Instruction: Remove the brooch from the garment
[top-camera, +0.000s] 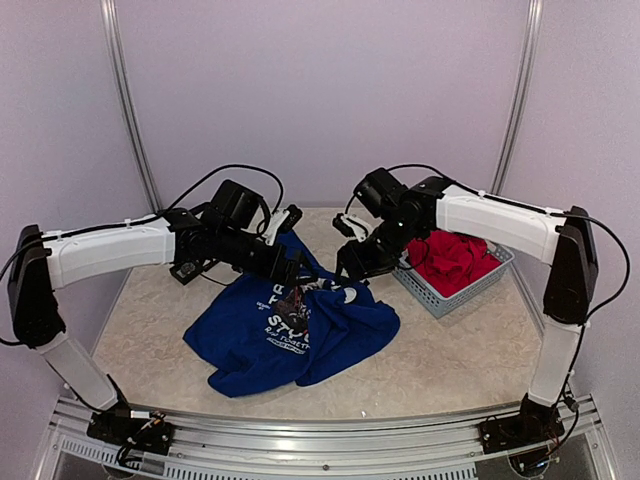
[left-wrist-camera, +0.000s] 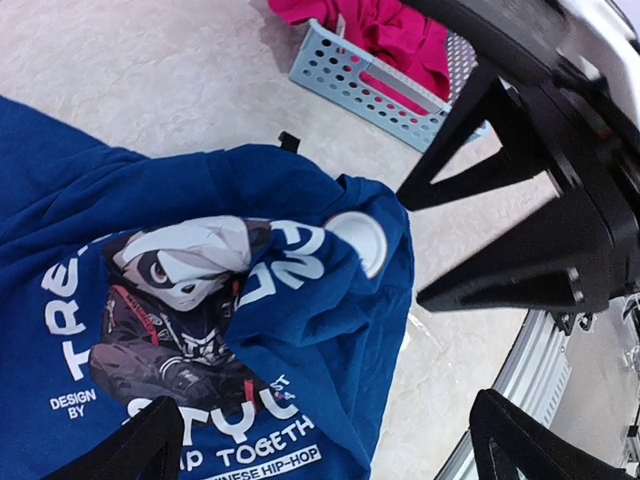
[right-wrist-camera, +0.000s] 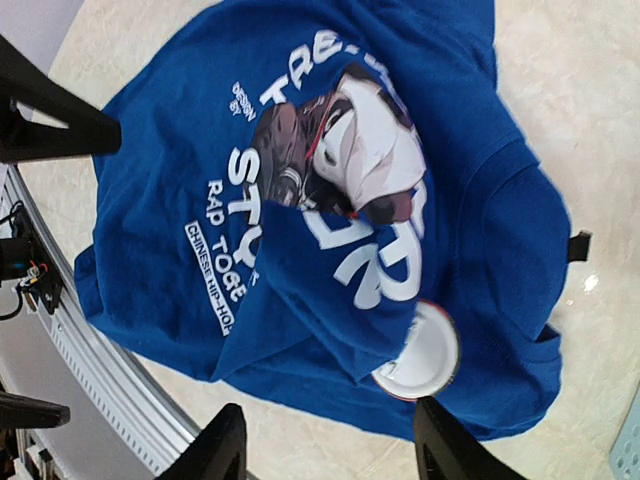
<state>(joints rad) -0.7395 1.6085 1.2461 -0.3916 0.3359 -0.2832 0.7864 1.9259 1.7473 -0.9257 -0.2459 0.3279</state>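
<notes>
My left pincer (left-wrist-camera: 328, 408) and right pincer (right-wrist-camera: 330, 410) hang over the blue garment (top-camera: 290, 330), both with fingers apart and clamping nothing. The round white brooch (right-wrist-camera: 420, 350) sits on a raised fold of the garment, beside its white lettering.

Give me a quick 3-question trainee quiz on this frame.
1. What partly hides the brooch on the T-shirt?
2. True or false: the left gripper is shut on the brooch.
3. The red garment lies: A) in the basket; B) under the T-shirt; C) on the brooch.
Key: 1 a fold of the T-shirt itself; 2 false, it is open; 3 A.
</notes>
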